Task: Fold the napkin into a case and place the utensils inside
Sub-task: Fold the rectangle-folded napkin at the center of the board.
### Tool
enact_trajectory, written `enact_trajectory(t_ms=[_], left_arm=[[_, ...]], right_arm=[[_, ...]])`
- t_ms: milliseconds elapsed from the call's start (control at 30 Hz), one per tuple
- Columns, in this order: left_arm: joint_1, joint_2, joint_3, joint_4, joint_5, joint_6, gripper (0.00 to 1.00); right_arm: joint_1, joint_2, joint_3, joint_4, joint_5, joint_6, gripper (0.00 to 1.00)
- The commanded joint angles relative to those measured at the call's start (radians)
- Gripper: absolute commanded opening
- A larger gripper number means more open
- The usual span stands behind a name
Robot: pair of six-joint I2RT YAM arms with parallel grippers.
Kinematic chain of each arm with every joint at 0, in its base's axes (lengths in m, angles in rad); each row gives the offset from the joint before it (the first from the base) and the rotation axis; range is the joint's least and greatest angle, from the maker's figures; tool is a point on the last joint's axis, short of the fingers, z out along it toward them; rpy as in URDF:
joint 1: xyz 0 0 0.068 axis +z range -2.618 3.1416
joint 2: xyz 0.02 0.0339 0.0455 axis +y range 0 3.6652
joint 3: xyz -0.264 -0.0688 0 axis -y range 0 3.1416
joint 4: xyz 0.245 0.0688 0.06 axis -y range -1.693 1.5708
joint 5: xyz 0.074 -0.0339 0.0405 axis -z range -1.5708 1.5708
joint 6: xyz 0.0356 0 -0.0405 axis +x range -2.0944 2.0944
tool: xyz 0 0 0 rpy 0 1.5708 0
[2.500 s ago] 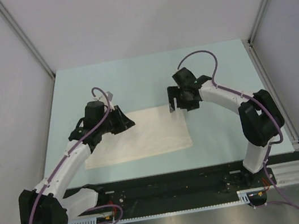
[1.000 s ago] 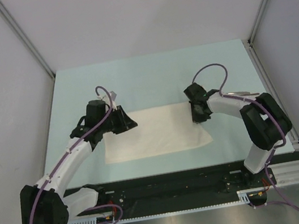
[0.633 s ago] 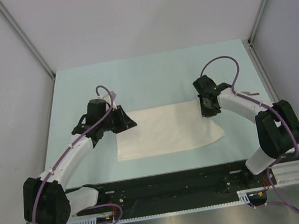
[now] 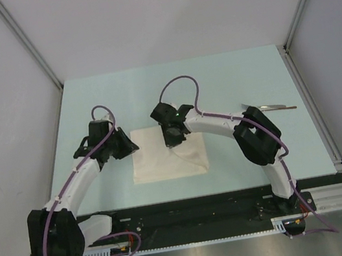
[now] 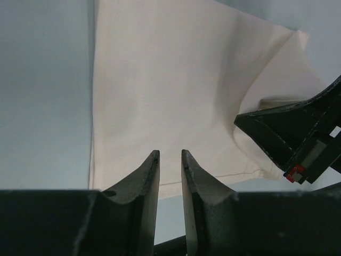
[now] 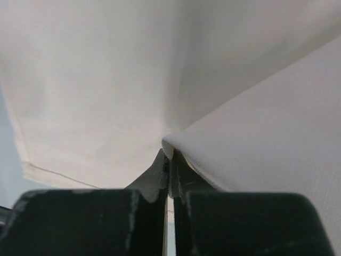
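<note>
The cream napkin (image 4: 161, 164) lies on the pale green table, folded over to a narrower shape. My right gripper (image 4: 171, 138) is shut on a corner of the napkin (image 6: 96, 80), and the folded layer hangs over its fingertips (image 6: 169, 154). That lifted flap (image 4: 193, 152) slopes down to the right. At the napkin's left edge my left gripper (image 4: 128, 148) stands open by a narrow gap with nothing between its fingers. From the left wrist its tips (image 5: 169, 153) hover over the napkin (image 5: 170, 80). The spoon (image 4: 271, 108) lies at the right, apart from both.
The right arm (image 4: 223, 122) arches across the table from its base to the napkin. A metal rail (image 4: 308, 105) borders the table on the right. In the left wrist view the right gripper's black body (image 5: 295, 136) stands over the napkin's right part.
My right gripper has swept left with the napkin's right edge, folding it over onto the rest. The left gripper drew back a little to the left. The spoon has come into view.
</note>
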Motion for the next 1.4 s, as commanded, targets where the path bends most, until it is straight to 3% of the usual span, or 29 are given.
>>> enact_trajectory(t_ms=[0,367,633,1367], left_arm=[[0.012,-0.011,-0.010,0.007,-0.015,0.001,0.27],[0.027,0.038,-0.017,0.006,-0.012,-0.007,0.27],[0.039,0.102,-0.023,-0.005,-0.005,-0.028,0.25],[0.102,0.065,-0.040,-0.021,-0.040,-0.019,0.25]], right_arm=[[0.017,-0.003,0.075,0.061,-0.068,0.086,0.00],[0.037,0.058,0.085,0.224,-0.259,0.177,0.00],[0.036,0.127,0.157,0.213,-0.254,0.171,0.00],[0.030,0.297,0.368,0.153,-0.299,0.123,0.01]])
